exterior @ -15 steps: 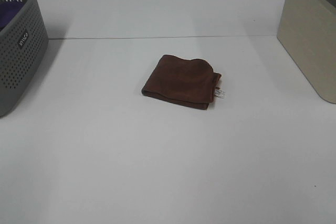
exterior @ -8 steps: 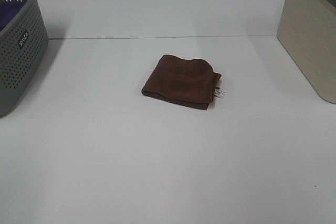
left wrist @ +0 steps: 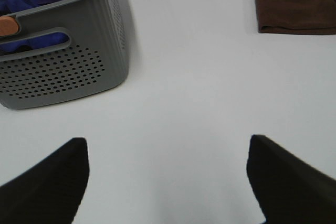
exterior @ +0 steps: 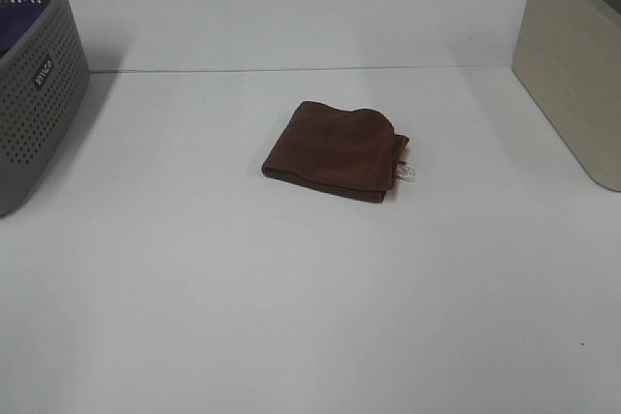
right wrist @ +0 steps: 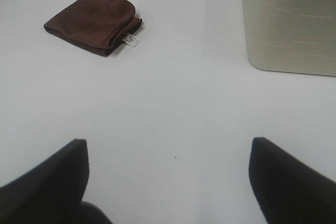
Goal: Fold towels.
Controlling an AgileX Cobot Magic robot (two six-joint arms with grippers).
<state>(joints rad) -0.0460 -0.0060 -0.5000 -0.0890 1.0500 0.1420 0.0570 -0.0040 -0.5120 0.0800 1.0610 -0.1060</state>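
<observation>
While the folded reddish-brown towel lies mid-table with its white tag outward, the grey perforated basket and beige bin flank it; left gripper and right gripper gape empty.

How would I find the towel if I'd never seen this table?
Look at the white table, between the grey basket on the left and the beige bin on the right. The towel lies alone in the middle, folded flat. It is reddish-brown with a tiny white tag at one corner.
</observation>
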